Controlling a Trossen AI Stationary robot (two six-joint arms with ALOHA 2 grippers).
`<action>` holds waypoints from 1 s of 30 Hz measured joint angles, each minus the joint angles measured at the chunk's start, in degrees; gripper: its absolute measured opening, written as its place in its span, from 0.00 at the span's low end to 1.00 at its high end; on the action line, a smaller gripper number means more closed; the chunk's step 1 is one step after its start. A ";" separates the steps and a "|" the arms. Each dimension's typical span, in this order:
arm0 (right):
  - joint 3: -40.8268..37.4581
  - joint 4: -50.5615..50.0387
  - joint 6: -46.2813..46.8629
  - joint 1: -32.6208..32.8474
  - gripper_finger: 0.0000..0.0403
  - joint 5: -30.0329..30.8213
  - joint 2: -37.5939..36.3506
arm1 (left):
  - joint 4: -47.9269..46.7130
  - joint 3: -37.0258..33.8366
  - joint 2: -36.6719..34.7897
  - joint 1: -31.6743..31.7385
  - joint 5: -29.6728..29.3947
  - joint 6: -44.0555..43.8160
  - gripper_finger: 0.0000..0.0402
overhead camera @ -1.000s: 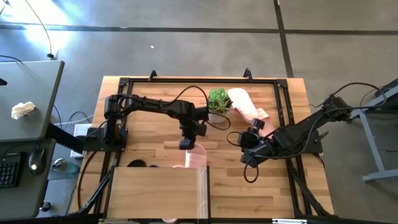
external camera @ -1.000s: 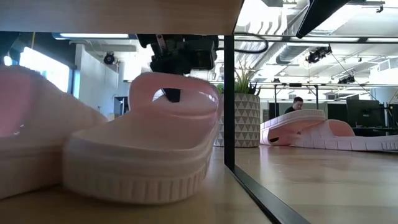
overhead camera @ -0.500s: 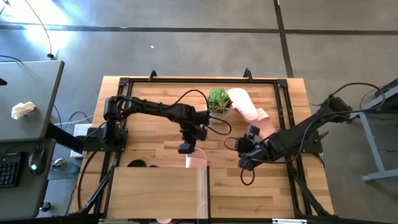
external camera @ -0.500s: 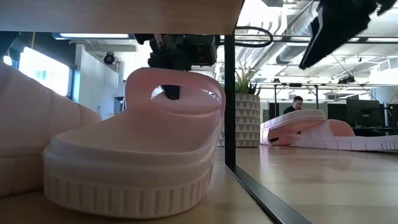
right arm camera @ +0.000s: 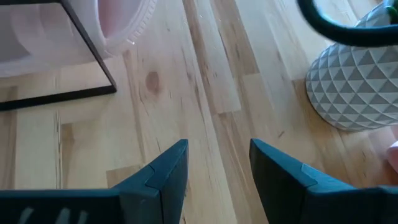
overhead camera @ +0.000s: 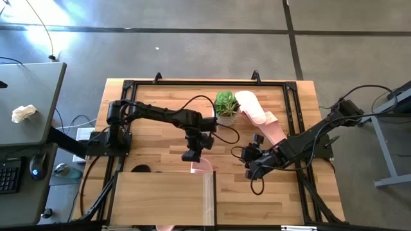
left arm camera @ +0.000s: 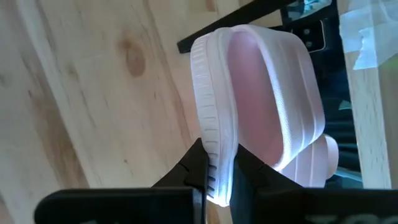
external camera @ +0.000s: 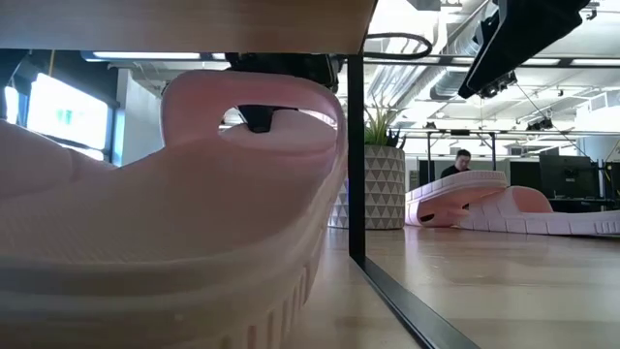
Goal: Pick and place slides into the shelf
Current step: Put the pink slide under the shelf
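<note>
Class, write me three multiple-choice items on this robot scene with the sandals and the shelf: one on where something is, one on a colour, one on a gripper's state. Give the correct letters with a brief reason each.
1. Where does the potted plant stand?
A. on the shelf
B. on the table, beside two pink slides
C. on the floor

2. What colour is the slide that the left gripper holds?
A. black
B. green
C. light pink

3. How is the right gripper?
A. open, holding nothing
B. shut on a slide
C. shut on the plant

Answers: 1 B, the high view shows the plant at the table's far side next to the pink slides. 2 C, the left wrist view shows the fingers clamped on a pink sole edge. 3 A, the right wrist view shows only bare wood in the gap between its fingers.
</note>
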 joint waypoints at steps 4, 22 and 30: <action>0.00 0.35 0.08 -0.01 0.40 -0.03 0.00 | 1.13 0.00 0.00 -1.09 -0.38 -0.30 0.05; 0.00 1.62 0.30 -0.01 0.40 -0.08 -0.02 | 3.65 0.00 0.00 -4.02 -6.14 -0.68 0.05; 0.02 1.72 0.30 -0.01 0.40 0.03 -0.02 | 0.72 0.00 0.00 -2.09 -8.41 2.21 0.07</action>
